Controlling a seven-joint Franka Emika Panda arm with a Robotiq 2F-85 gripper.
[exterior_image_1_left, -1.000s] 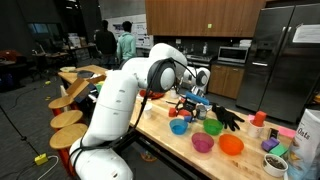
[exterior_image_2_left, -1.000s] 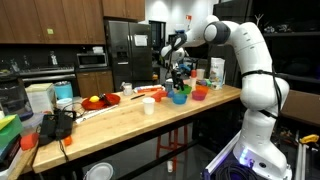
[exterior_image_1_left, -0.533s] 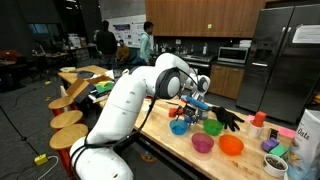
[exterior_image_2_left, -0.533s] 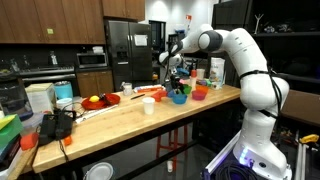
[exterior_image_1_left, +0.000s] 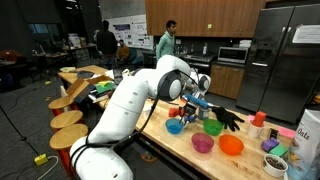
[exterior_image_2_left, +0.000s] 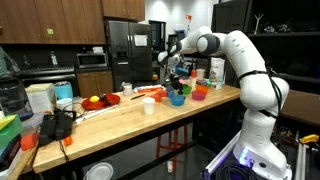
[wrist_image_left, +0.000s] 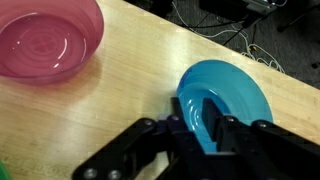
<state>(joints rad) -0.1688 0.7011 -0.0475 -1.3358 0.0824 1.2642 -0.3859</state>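
Note:
A blue bowl (wrist_image_left: 240, 95) stands on the wooden counter (wrist_image_left: 90, 115), and my gripper (wrist_image_left: 198, 125) is down over its near rim. One finger is inside the bowl and the other outside, with the wall between them. In both exterior views the gripper (exterior_image_1_left: 184, 110) (exterior_image_2_left: 177, 86) slants down onto the blue bowl (exterior_image_1_left: 176, 127) (exterior_image_2_left: 179, 98). A pink bowl (wrist_image_left: 45, 40) sits apart from it at the wrist view's upper left.
Around the blue bowl stand a green bowl (exterior_image_1_left: 213, 127), a pink bowl (exterior_image_1_left: 202, 143) and an orange bowl (exterior_image_1_left: 231, 146), with a black glove (exterior_image_1_left: 228, 118) behind. A white cup (exterior_image_2_left: 148, 105) and red dishes (exterior_image_2_left: 100, 100) lie further along the counter. Stools (exterior_image_1_left: 68, 120) line its edge.
The arm has come down over the blue bowl, and the jaws have gone from wide open to closing on its rim. A person in the background walked across.

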